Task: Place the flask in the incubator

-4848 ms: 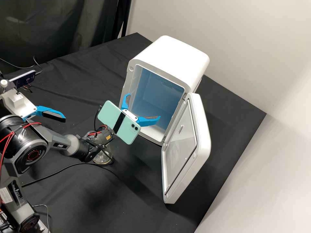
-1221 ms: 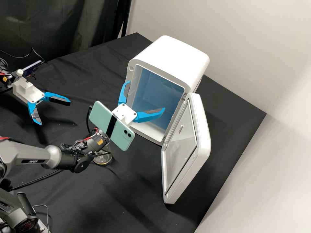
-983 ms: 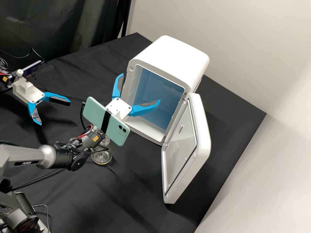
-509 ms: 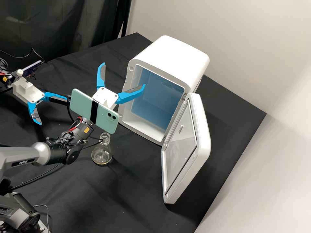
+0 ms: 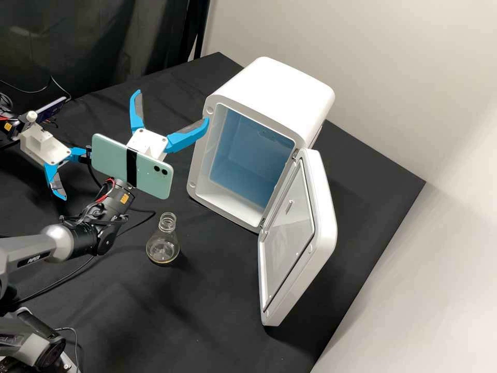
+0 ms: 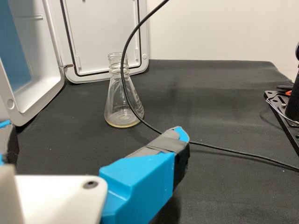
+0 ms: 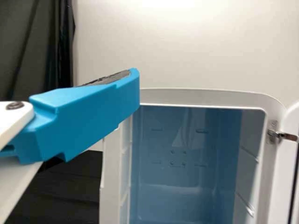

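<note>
A clear empty conical flask (image 5: 163, 246) (image 6: 123, 100) stands upright on the black bench, in front of the white incubator (image 5: 274, 93) (image 7: 196, 158). The incubator's door (image 5: 295, 228) (image 6: 103, 37) hangs wide open and its blue inside is bare. My right gripper (image 5: 168, 118) hovers open and empty, left of the incubator's opening and above the flask; one finger (image 7: 84, 116) shows in the right wrist view. My left gripper (image 5: 83, 178) is open and empty at the bench's left side, well apart from the flask, with one finger (image 6: 149, 163) in its wrist view.
A mint-green phone (image 5: 132, 166) is strapped to the right arm's wrist. A black cable (image 6: 140, 28) runs across the bench just beside the flask. The open door stands out to the right of the flask. Dark curtains hang behind the bench.
The right gripper has drawn back out of the incubator's opening, up and to the left, uncovering the flask. The left gripper has stayed almost still over the last second.
</note>
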